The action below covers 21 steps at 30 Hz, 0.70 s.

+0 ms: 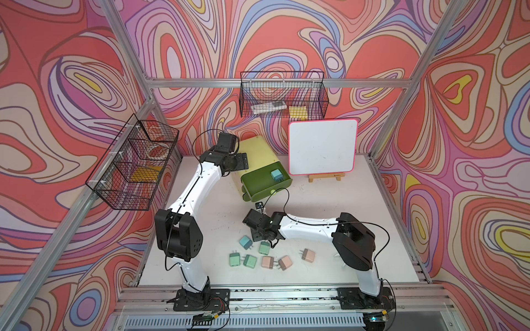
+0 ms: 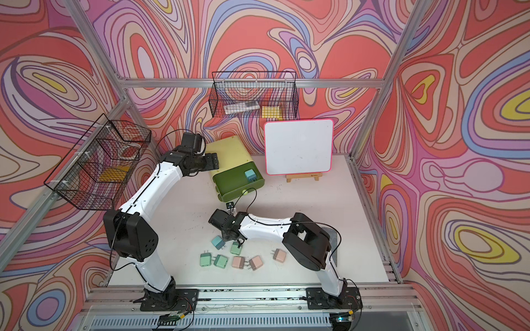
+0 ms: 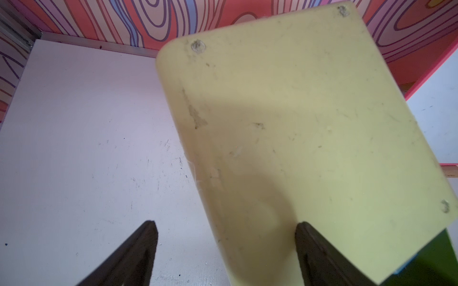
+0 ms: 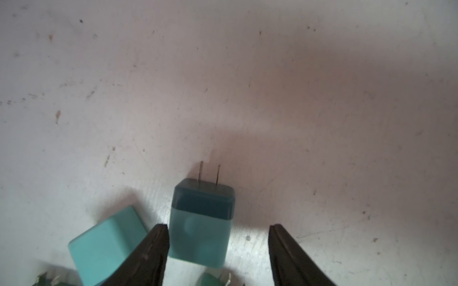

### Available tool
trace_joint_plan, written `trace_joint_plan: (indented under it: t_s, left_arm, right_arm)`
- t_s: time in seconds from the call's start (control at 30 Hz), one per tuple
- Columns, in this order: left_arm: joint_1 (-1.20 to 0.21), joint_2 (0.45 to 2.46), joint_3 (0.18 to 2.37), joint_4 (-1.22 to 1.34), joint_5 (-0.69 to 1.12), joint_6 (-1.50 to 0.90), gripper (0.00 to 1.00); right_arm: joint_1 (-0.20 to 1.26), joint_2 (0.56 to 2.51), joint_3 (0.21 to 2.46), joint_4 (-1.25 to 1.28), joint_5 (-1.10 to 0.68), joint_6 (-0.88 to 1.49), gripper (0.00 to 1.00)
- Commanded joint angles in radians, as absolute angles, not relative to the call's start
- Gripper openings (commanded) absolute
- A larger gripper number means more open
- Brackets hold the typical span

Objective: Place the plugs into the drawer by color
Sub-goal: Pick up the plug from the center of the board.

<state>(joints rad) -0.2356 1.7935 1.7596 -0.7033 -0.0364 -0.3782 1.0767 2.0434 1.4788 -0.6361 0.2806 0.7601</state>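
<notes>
Two arms of like build: left arm [image 1: 198,183] and right arm [image 1: 309,226]. Each has glossy white links with a dark seam and small dark screws, bulky black joint housings [image 1: 179,235], and a black base plate [image 1: 200,298] carrying coloured wires. Thin black cables [image 1: 389,238] loop outside the links. The left gripper [image 3: 226,222] and right gripper [image 4: 218,225] end in dark, tapered fingers [image 4: 148,255].

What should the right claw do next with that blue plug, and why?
Probably close the right gripper on the teal-blue plug: its open jaws straddle it on the table. Another blue plug lies in the open drawer, so this one likely belongs there too.
</notes>
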Motion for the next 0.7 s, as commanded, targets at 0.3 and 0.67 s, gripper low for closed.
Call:
trace_joint_plan:
  t_s: [0.3, 0.67]
  left_arm:
    - [-0.229, 1.784, 1.737, -0.747, -0.034, -0.382, 0.86]
    - [-0.229, 1.781, 1.735, -0.748, -0.037, -0.379, 0.86]
  right_arm:
    - [1.08, 2.127, 1.57, -0.721, 0.282, 0.778, 0.58]
    - [1.079, 2.177, 1.608, -0.729, 0.271, 0.752, 0.38]
